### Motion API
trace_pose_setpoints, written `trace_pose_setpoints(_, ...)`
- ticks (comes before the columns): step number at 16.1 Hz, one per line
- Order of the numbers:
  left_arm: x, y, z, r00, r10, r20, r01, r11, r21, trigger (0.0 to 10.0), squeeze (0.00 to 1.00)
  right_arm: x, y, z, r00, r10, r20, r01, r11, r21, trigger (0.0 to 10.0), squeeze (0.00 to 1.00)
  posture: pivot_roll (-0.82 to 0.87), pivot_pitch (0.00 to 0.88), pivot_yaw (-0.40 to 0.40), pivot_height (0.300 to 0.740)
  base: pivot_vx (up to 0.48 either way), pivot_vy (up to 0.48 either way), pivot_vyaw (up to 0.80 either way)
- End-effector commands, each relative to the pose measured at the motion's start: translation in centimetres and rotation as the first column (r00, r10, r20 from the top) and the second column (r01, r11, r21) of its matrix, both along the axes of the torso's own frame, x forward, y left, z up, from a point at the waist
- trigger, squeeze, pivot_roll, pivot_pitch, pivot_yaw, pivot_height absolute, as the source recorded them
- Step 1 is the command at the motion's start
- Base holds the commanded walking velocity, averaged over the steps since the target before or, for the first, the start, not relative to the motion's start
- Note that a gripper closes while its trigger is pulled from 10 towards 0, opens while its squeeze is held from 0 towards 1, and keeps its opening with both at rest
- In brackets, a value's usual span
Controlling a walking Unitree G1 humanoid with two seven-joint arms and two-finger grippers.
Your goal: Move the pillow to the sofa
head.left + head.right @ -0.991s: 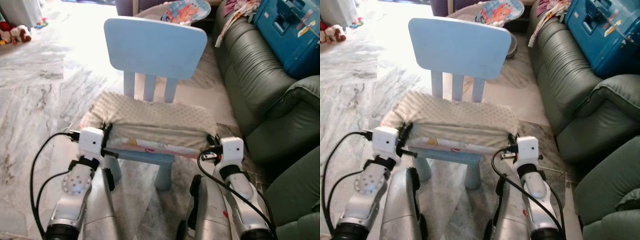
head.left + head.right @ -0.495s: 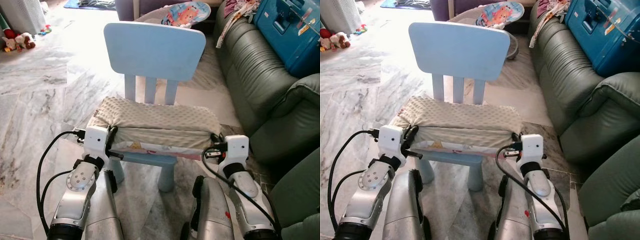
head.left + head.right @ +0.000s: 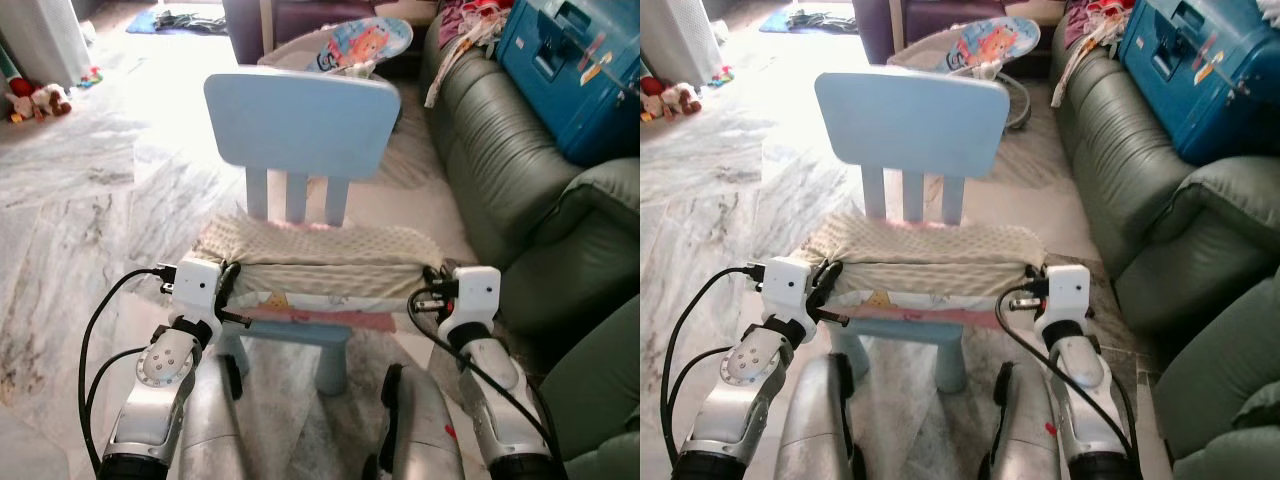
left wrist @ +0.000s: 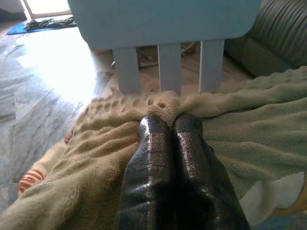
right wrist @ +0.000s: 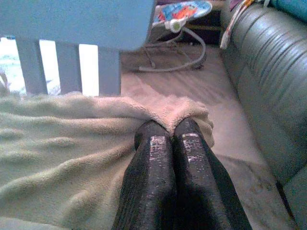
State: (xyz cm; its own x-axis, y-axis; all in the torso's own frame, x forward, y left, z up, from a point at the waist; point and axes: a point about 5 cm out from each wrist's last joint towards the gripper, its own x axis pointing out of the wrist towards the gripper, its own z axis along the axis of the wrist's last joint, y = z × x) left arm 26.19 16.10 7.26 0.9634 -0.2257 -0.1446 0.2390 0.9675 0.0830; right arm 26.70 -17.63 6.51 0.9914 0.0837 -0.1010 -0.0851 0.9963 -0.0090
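Left eye view puts the pillow (image 3: 320,268) right in front of me, a beige nubbly cushion with a printed underside, held just above the seat of the small blue chair (image 3: 300,115) and overhanging its front edge. Standing here I can see both arms reaching in at the pillow's two ends. The left claw (image 4: 170,125) has its black fingers pressed together on a fold of the fabric at the chair seat's left edge, and the right claw (image 5: 167,130) is pinching the plush cover the same way at the seat's right edge. In each wrist view the cloth puckers up between the fingertips, so both grips look firm.

To the robot's right runs the green leather sofa (image 3: 500,170), with a blue case (image 3: 585,70) and some clothes resting on its far cushions; the nearer cushion and armrest look free. A baby bouncer (image 3: 350,45) stands behind the chair, and soft toys (image 3: 30,98) lie far off on the marble floor (image 3: 90,210).

My guess is that the grasp is done and the lift is in hand. Next, both arms should raise the pillow evenly clear of the chair back, then the body should turn right toward the sofa, keeping the two claws level so the cushion does not sag or slip.
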Motion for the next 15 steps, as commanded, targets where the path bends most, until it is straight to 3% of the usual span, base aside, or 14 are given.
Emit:
trace_pose_setpoints(1,0.3,-0.3,0.9,0.999,-0.008,0.031,0.008,1.0,-0.007,10.0,0.0,0.5,-0.5,1.2,0.999,-0.025,0.046,0.025,1.0,0.006,10.0,0.0,-0.01,0.0,-0.035,0.611,0.0,0.0,0.0)
trace_pose_setpoints(11,0.7,-0.8,1.0,1.0,0.003,0.028,-0.003,1.0,-0.018,10.0,0.0,0.9,-0.5,1.7,0.998,-0.027,0.053,0.027,1.0,0.008,10.0,0.0,-0.02,0.0,-0.04,0.721,0.0,0.0,0.0)
trace_pose_setpoints(15,0.7,-1.0,1.0,1.0,-0.003,0.027,0.003,1.0,-0.03,10.0,0.0,1.0,-0.4,2.2,0.997,-0.029,0.078,0.033,0.999,-0.041,10.0,0.0,-0.03,0.0,-0.04,0.726,0.0,0.0,0.0)
